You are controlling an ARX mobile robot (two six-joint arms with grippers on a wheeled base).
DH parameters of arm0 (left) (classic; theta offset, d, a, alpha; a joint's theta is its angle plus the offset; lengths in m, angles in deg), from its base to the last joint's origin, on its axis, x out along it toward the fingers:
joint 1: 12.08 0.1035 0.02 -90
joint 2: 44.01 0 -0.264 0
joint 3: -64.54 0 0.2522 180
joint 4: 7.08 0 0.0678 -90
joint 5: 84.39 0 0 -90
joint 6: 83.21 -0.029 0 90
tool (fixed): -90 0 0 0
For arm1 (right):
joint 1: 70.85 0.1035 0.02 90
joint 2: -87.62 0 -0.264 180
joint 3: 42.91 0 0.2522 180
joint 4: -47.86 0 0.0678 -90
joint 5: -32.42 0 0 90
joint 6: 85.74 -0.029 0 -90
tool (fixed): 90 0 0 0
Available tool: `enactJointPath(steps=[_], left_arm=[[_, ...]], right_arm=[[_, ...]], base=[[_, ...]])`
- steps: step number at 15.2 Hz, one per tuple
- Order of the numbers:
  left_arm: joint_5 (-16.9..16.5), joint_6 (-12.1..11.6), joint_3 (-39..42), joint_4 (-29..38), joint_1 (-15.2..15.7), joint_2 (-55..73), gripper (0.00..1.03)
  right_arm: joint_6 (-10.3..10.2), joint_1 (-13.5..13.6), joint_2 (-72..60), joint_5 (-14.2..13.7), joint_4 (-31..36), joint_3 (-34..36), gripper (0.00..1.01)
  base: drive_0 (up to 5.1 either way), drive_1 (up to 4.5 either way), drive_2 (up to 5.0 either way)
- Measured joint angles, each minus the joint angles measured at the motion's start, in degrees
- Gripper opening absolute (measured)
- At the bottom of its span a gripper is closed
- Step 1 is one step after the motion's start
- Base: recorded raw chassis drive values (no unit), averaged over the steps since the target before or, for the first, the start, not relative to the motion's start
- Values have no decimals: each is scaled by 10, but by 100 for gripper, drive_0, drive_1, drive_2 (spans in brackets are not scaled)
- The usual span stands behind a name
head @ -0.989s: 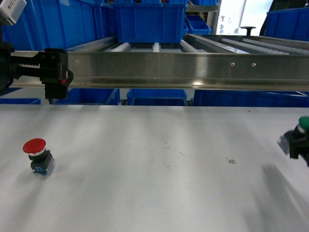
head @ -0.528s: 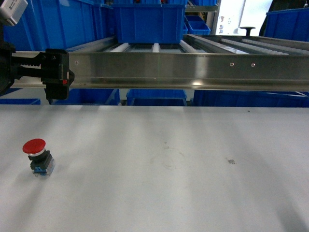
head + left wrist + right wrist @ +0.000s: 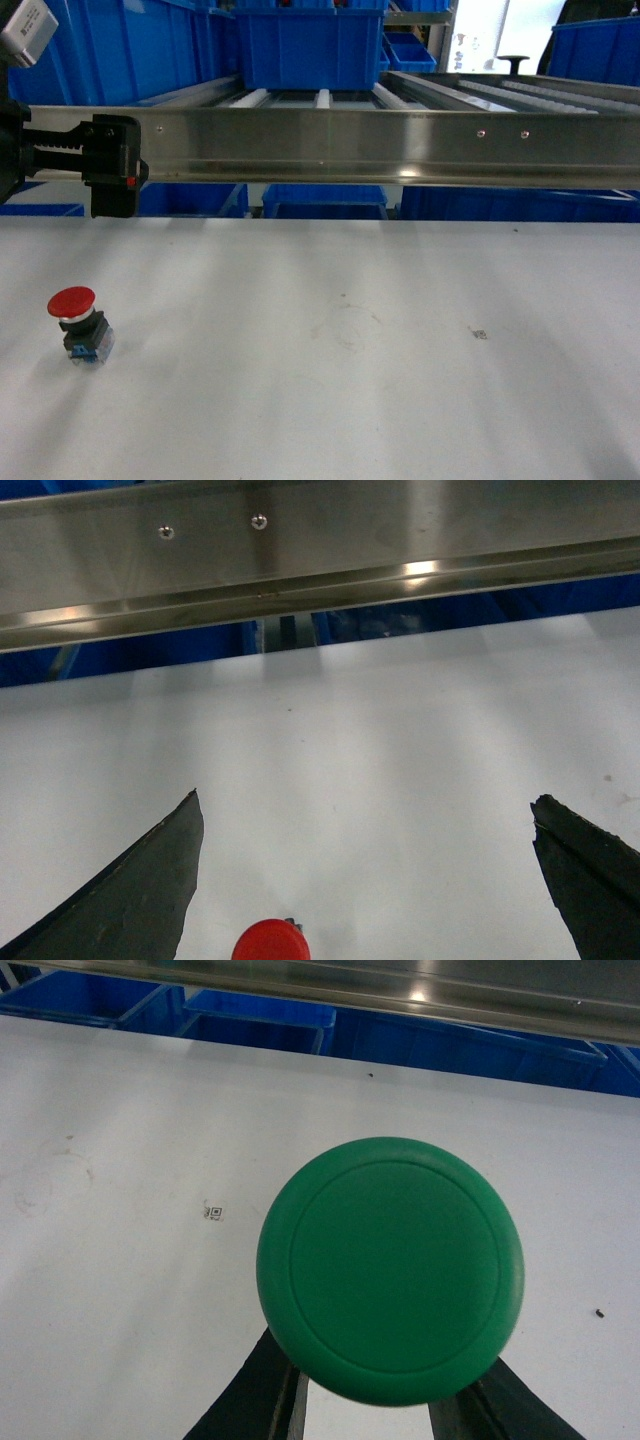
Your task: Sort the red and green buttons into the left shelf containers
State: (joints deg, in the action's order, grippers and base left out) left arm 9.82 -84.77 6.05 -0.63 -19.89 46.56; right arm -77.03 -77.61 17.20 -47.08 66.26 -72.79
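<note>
The red button (image 3: 72,305) stands upright on the white table (image 3: 350,400) at the left; its cap (image 3: 272,942) shows at the bottom edge of the left wrist view. Above and behind it my left gripper (image 3: 112,185) hangs in front of the steel rail, open (image 3: 367,798), with nothing between the fingers. In the right wrist view the green button (image 3: 390,1265) fills the middle, and my right gripper (image 3: 375,1402) is shut on its base under the cap. That gripper is outside the head view. Large blue containers (image 3: 310,50) sit on the shelf behind, more at the left (image 3: 120,50).
A long steel rail (image 3: 400,145) of the roller shelf runs across the table's far edge. Blue bins (image 3: 320,198) sit below it, and another blue bin (image 3: 595,45) at the far right. A small dark mark (image 3: 480,333) is on the table.
The right gripper with the green button has left the head view at the right edge. The left gripper has shifted slightly left. The red button has not moved.
</note>
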Motion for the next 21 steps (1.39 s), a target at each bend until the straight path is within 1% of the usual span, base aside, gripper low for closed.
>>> enactJointPath(steps=[2,3,4,5,6,8,9,12,14,15,17,18,19,21], left_arm=[[6,0,0,2,0,5,98],[24,3,0,-7,-1,12,98],[35,3,3,1,-3,26,98],[52,2,10,12,-4,36,98],[59,1,12,7,-6,40,98],[82,1,23,30,-6,40,98],[88,0,34,39,-6,40,98],[87,3,63,49,8,66,98],[76,16,62,51,25,78,98],[61,21,58,46,32,86,98],[45,42,44,35,44,114,98],[37,47,38,38,51,129,98],[32,51,23,42,60,152,98],[30,55,6,46,69,181,98]], right_arm=[[0,0,0,0,0,0,25],[0,0,0,0,0,0,25],[0,0,0,0,0,0,25],[0,0,0,0,0,0,25],[0,0,0,0,0,0,25],[0,0,0,0,0,0,25],[0,0,0,0,0,0,25],[0,0,0,0,0,0,25],[0,0,0,0,0,0,25],[0,0,0,0,0,0,25],[0,0,0,0,0,0,25],[0,0,0,0,0,0,25],[0,0,0,0,0,0,25],[1,0,0,0,0,0,25]], base=[[0,0,0],[0,0,0],[0,0,0],[0,0,0],[0,0,0],[0,0,0],[0,0,0],[0,0,0],[0,0,0],[0,0,0],[0,0,0],[0,0,0],[0,0,0],[0,0,0]])
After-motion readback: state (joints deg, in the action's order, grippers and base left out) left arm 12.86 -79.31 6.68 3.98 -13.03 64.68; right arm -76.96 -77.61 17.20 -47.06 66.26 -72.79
